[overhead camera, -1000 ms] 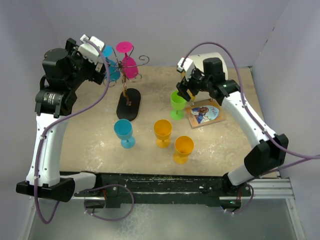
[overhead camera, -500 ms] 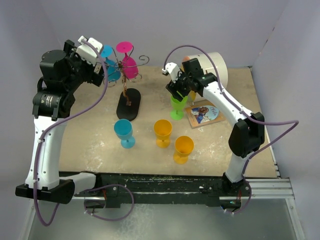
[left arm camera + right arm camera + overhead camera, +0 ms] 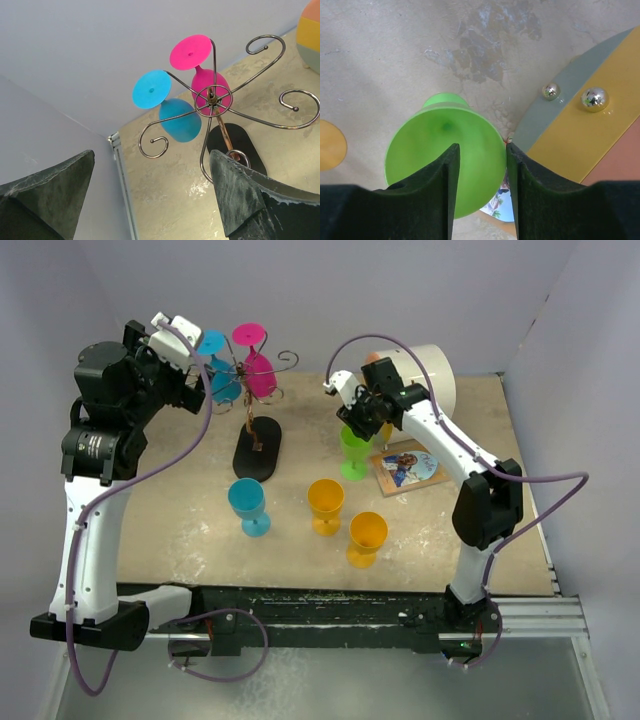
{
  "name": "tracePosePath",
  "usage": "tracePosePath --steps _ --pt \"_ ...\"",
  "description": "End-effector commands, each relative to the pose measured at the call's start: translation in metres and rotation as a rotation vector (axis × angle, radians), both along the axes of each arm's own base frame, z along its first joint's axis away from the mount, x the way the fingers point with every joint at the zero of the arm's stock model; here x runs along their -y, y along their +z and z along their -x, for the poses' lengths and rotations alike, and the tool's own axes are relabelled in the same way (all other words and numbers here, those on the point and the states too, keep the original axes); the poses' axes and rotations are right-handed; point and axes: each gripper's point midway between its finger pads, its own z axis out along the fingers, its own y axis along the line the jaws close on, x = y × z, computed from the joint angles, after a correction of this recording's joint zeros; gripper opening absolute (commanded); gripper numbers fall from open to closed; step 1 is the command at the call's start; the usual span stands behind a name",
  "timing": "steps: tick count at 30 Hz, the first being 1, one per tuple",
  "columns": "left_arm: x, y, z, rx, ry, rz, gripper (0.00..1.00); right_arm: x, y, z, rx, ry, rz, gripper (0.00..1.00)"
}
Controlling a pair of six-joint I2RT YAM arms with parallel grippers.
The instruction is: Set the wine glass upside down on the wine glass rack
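A green wine glass (image 3: 354,452) stands upright right of the middle of the table. My right gripper (image 3: 363,426) is right above it. In the right wrist view the gripper (image 3: 480,162) straddles the glass's (image 3: 435,145) right rim, one finger inside the bowl and one outside, with a gap between them. The wine glass rack (image 3: 252,425), dark wire on a black oval base, stands at the back left. A pink glass (image 3: 258,370) and a cyan glass (image 3: 222,382) hang on it upside down. My left gripper (image 3: 192,390) is open and empty, raised left of the rack (image 3: 212,95).
A cyan glass (image 3: 247,502) and two orange glasses (image 3: 325,502) (image 3: 367,533) stand upright in front. A white cylinder with an orange face (image 3: 428,368) lies at the back right, close behind my right gripper. A picture card (image 3: 410,466) lies by the green glass.
My right arm has brought its gripper down over the green glass's rim. My left gripper has drifted slightly left, away from the rack.
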Motion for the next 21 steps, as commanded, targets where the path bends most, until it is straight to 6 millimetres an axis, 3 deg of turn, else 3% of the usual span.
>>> tracePosePath --steps 1,12,18,21 --pt "-0.001 0.020 0.008 0.059 -0.005 0.022 0.99 -0.005 0.014 0.009 -0.006 0.039 -0.026 0.43" --pt "0.000 0.017 0.003 0.044 -0.007 0.026 0.99 -0.006 0.012 0.012 -0.022 0.031 -0.041 0.18" --pt "-0.002 0.017 0.002 0.046 0.010 0.054 0.99 -0.002 0.040 0.012 0.049 0.018 -0.059 0.00" --pt "0.000 0.020 0.003 0.050 0.003 0.072 0.99 0.003 0.066 0.012 0.107 0.013 -0.080 0.00"
